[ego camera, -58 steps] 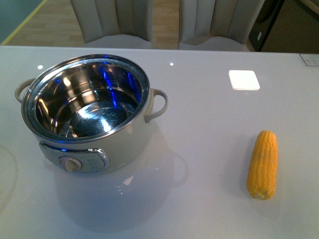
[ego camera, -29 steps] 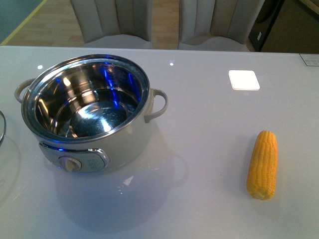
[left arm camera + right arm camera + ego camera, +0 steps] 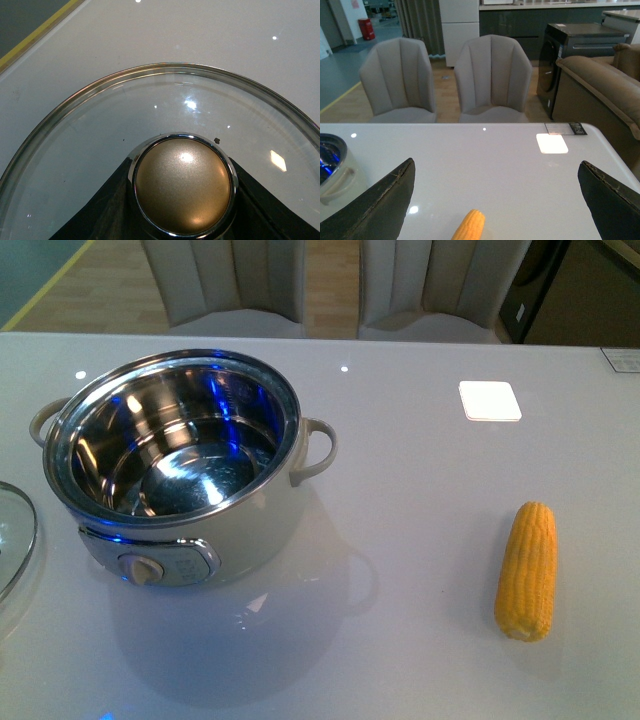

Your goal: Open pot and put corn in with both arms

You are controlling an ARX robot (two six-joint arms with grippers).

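The pot (image 3: 255, 525) stands uncovered on the pale glossy worktop (image 3: 400, 500). It is cream outside, and its shiny steel bowl is empty and streaked with blue reflections. Its loop handles stick out to either side and the dial panel faces the robot. The corn (image 3: 527, 570), a bare yellow-orange cob, lies well to the right of the pot, pointing away from the robot and touching nothing.

The left gripper (image 3: 182, 200) is clamped on the brass-coloured knob (image 3: 182, 185) of the glass lid (image 3: 100, 130), whose steel rim shows just left of the pot, apart from it. The right gripper (image 3: 496, 165) hangs above the worktop right of the pot, its fingers (image 3: 380, 205) spread wide and empty, with the corn below.

Bare worktop lies between pot and corn. A white square pad (image 3: 490, 400) sits further back, and two chairs (image 3: 225, 280) stand past the far edge.
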